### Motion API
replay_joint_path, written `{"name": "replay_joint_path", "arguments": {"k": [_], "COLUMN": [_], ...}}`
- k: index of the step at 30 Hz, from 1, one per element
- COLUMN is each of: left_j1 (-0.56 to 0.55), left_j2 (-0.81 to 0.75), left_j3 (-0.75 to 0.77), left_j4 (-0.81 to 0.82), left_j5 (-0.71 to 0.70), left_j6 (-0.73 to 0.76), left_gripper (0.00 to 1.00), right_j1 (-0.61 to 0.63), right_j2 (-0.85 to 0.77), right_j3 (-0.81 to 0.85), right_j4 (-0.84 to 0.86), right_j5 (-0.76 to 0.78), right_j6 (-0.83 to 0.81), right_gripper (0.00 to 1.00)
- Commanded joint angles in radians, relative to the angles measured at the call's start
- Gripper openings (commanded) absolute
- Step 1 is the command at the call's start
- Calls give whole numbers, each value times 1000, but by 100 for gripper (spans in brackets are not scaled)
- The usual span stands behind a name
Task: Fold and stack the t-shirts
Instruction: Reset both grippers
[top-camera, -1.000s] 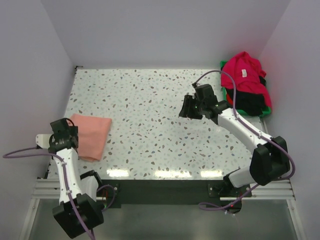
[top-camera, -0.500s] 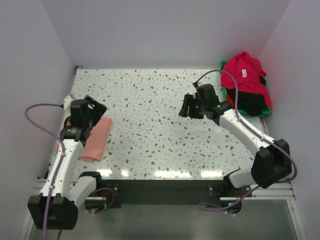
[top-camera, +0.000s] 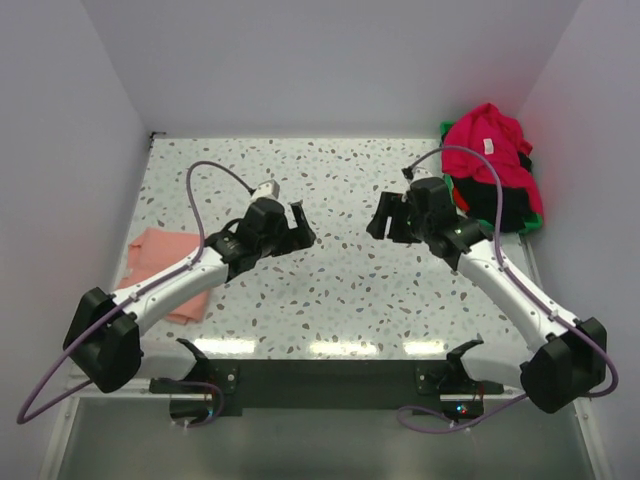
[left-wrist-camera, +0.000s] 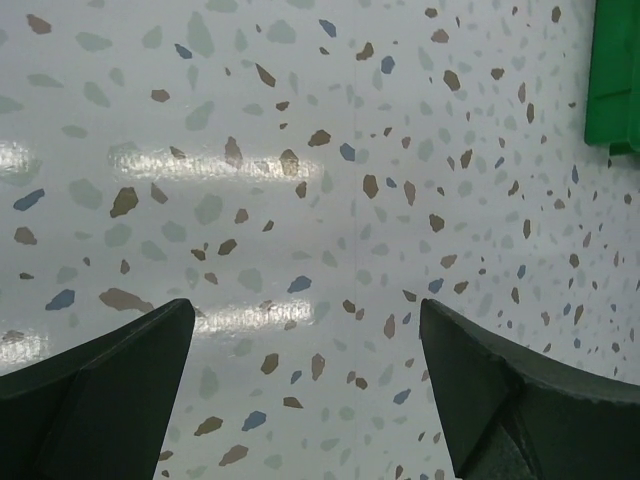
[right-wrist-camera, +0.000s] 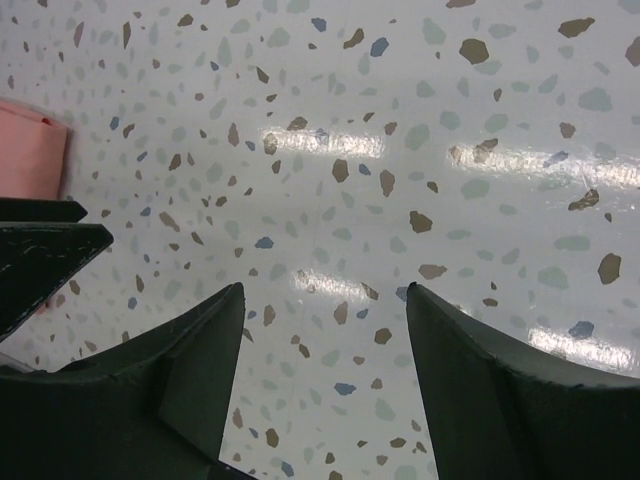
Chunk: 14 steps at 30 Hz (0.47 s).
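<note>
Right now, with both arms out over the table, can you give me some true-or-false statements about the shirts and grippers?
1. The salmon-pink t-shirt lies folded near the left edge of the table. True.
2. The left gripper holds that shirt. False: it is open and empty over bare table.
3. The crimson t-shirt lies on top of the black t-shirt at the green bin. True.
4. The right gripper grips the black t-shirt. False: it is open, holding nothing.
5. All three shirts form one stack. False: the pink one lies apart.
</note>
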Motion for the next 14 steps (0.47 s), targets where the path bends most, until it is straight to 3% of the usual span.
{"name": "replay_joint_path", "arguments": {"k": [1, 8, 14], "left_j1": [-2, -1, 2], "left_j2": [5, -41, -61], "left_j3": [34, 42, 88], "left_j4": [104, 96, 65], "left_j5": [86, 186, 189], "left_j6": [82, 157, 217], "left_gripper": [100, 100, 100], "right_j1": [2, 4, 2], "right_j2": [-67, -174, -221], "right_j3": [-37, -138, -166], "right_j4": [3, -6, -14], "right_j5": [55, 105, 147], "right_j6": [1, 18, 19], "right_gripper": [70, 69, 70]}}
